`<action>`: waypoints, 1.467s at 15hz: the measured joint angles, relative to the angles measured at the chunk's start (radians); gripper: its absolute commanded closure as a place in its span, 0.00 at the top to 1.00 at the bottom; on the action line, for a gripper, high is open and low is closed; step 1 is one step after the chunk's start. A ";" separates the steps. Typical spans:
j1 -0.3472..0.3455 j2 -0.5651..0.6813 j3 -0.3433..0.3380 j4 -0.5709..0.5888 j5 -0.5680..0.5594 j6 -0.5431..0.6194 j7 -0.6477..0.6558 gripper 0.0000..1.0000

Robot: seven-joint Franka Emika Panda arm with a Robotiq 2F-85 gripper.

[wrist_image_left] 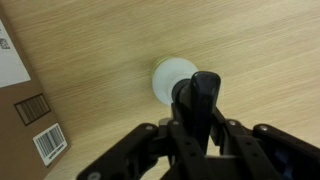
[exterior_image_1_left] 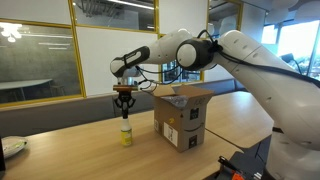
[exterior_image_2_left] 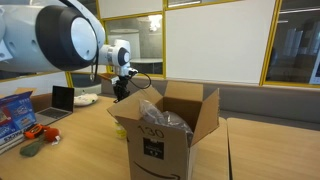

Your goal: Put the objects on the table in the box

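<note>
1. A pale flat dish point(exterior_image_1_left: 9, 149) lies at the left end of the table point(exterior_image_1_left: 80, 142), at about 9 o'clock from everything else in an exterior view.
2. The small yellow bottle point(exterior_image_1_left: 126, 135) stands upright on the wood, at 9 o'clock from the box and apart from it.
3. The gripper point(exterior_image_1_left: 124, 111) hangs at the bottle's 12 o'clock, fingers pointing straight down around the black cap. The jaws look drawn in. Whether they pinch the cap cannot be told, since in the wrist view dark fingers and dark cap merge.
4. The box point(exterior_image_1_left: 183, 118) stands with its flaps open. In the wrist view its labelled corner point(wrist_image_left: 30, 115) sits at 8 o'clock.
5. Clear plastic bags point(exterior_image_2_left: 160, 117) lie inside the box.
</note>
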 measured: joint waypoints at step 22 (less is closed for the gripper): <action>0.017 -0.336 -0.041 -0.186 -0.037 -0.001 0.100 0.15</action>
